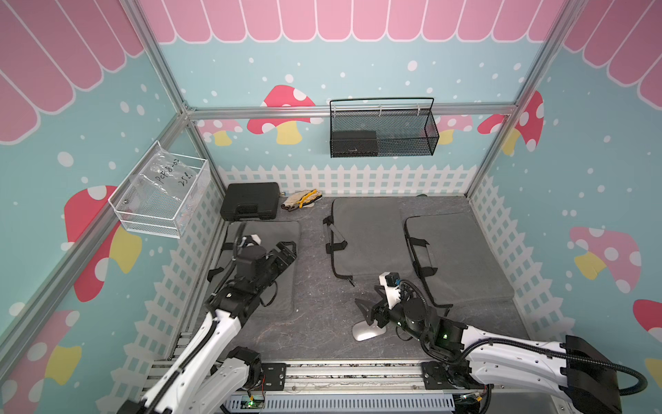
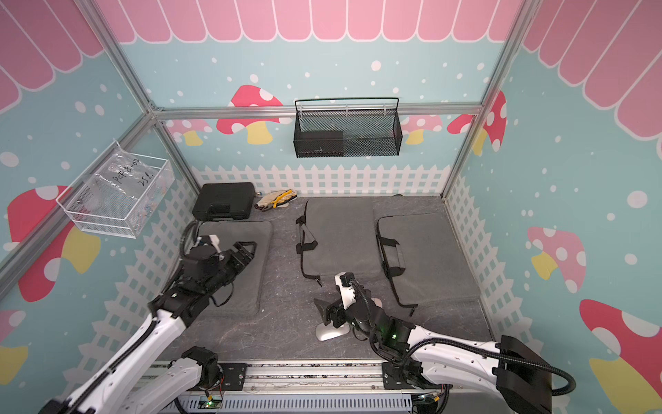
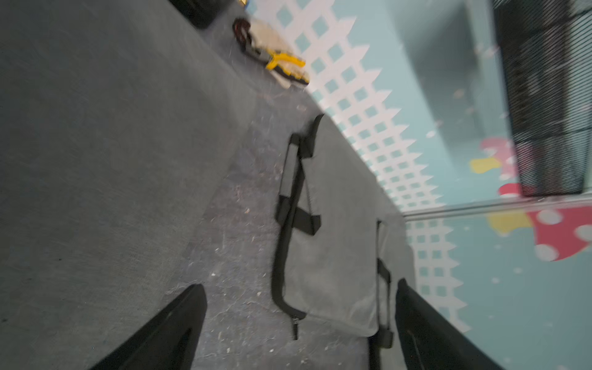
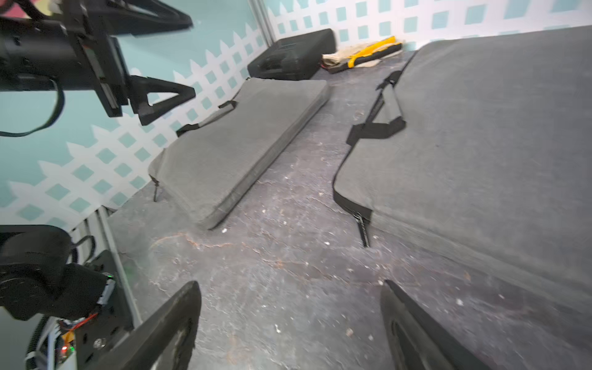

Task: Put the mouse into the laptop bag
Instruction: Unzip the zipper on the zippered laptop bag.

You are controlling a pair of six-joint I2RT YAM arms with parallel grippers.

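The silver mouse (image 1: pixel 366 333) lies on the bench (image 1: pixel 315 322), at six o'clock from the flat, grey middle laptop bag (image 1: pixel 372 236).

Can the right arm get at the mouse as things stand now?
Likely yes. The mouse lies on the table just under the right gripper, which is open and empty; nothing lies between them.

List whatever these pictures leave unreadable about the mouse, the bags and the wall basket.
- Silver computer mouse: in both top views the right claw covers its far part; it lies outside both wrist views.
- Left grey fabric laptop bag: the left arm covers much of it in both top views.
- Black wire-mesh wall basket: the mesh obscures the dark box inside; the left wrist view blurs it.
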